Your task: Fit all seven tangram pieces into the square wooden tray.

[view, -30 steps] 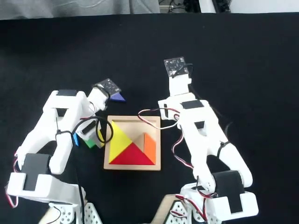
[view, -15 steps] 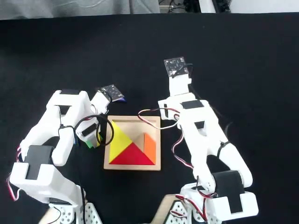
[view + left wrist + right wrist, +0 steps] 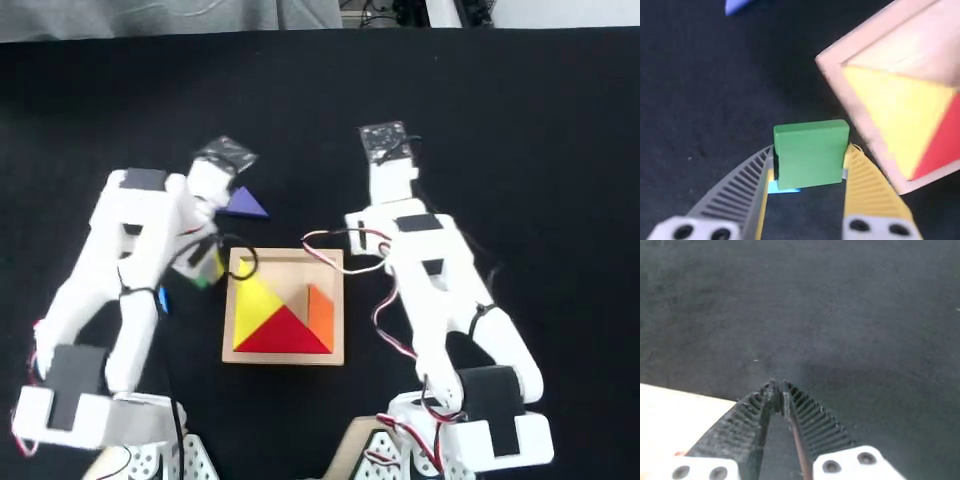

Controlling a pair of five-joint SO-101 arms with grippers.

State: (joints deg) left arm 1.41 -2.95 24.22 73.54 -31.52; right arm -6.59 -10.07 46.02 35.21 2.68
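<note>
Green tangram piece [image 3: 811, 154] sits clamped in the left gripper [image 3: 811, 150] beside the wooden tray [image 3: 867, 125]. Placing it likely calls for squaring it over the tray's bare wood. The right gripper [image 3: 777, 390] is pinched closed, empty.

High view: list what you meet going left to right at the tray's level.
green piece → yellow triangle → orange piece → right arm. The red triangle is left out, since it spans below both the yellow and orange pieces.
</note>
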